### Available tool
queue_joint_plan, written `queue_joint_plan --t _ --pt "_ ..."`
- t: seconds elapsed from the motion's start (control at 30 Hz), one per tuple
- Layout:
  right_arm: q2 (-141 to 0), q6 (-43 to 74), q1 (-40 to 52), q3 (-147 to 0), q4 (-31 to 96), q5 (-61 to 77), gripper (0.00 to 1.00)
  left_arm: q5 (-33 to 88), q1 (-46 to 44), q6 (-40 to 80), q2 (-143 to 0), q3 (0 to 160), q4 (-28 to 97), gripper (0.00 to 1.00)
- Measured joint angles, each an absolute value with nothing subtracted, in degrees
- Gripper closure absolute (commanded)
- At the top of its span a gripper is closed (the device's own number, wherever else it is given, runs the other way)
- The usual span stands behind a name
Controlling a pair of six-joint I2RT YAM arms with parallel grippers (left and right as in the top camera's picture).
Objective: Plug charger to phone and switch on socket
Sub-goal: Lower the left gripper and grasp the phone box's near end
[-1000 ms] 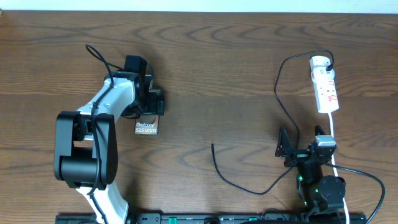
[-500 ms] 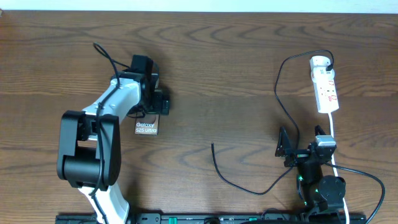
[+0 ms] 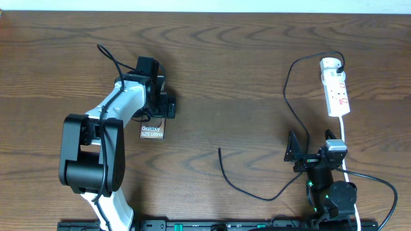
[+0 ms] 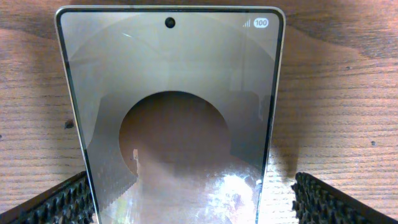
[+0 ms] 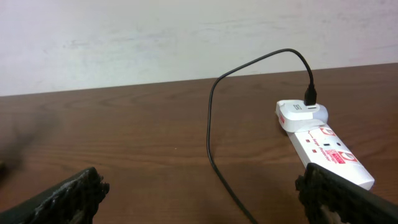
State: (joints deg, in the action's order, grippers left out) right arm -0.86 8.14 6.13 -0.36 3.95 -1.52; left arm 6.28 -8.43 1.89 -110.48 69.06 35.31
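L gripper (image 4: 189, 200): jaws at max spread, straddling phone (image 4: 174, 93), which lies flat on table (image 4: 339, 93). One pad (image 4: 339, 202) is clear of phone edge; no grip. R gripper (image 5: 202, 198): jaws at max spread, empty, facing socket (image 5: 324, 147). Charger (image 5: 211, 124) is plugged in at socket's far end.

Table (image 3: 244, 77): dark brown with streaked wood grain. Phone (image 4: 174, 112) face is glossy bronze-brown with a darker brown round shape and a pale silver edge; the lettering seen from overhead is white. Socket (image 3: 336, 86): white with red marks. Charger (image 5: 209, 134): white. Thick cord (image 3: 342, 138): white. Left arm (image 3: 122, 102): white shell, black joints. Left gripper (image 4: 186, 208) and right gripper (image 5: 205, 198): pads (image 4: 59, 202) are black with a fine knurled pattern. Wall (image 5: 186, 37): off-white, faintly mottled.
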Motion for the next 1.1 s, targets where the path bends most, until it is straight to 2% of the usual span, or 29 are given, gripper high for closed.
queue_joint_plan --t 1.1 --pt "-0.86 8.14 6.13 -0.36 3.95 -1.52 0.01 3.68 -8.43 1.26 -110.48 68.75 35.79 0.02"
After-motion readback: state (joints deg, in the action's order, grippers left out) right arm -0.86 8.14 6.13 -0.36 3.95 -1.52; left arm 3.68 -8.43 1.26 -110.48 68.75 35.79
